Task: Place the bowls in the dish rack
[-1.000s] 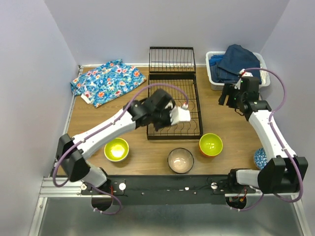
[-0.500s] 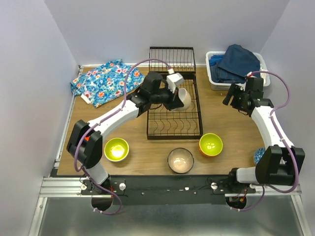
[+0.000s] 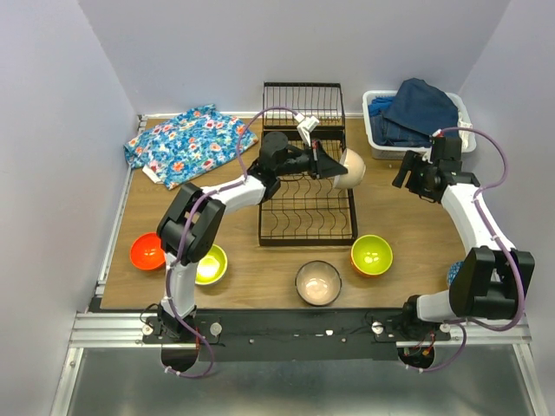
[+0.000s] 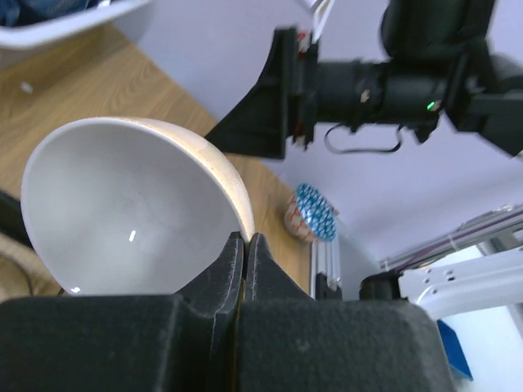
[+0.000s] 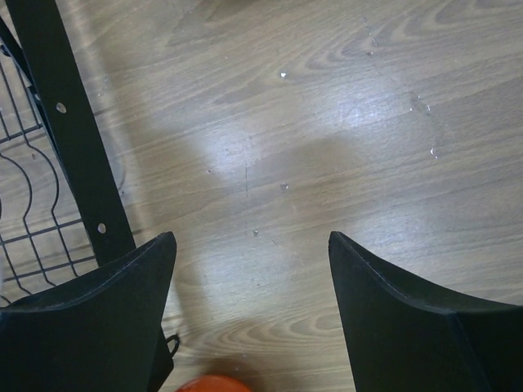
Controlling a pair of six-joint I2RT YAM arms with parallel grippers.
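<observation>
Left gripper [image 4: 245, 241] pinches beige bowl [image 4: 122, 204] by the rim, clear in its wrist view and the top external view. Right gripper [image 5: 249, 245] gapes empty beside dish rack [image 5: 73, 163].

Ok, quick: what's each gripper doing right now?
Left gripper: closed on the rim of the beige bowl.
Right gripper: open, holding nothing.

We read no text, label, brand or number anywhere, neither on the beige round bowl [image 3: 350, 168] nor the black wire dish rack [image 3: 305, 222].
</observation>
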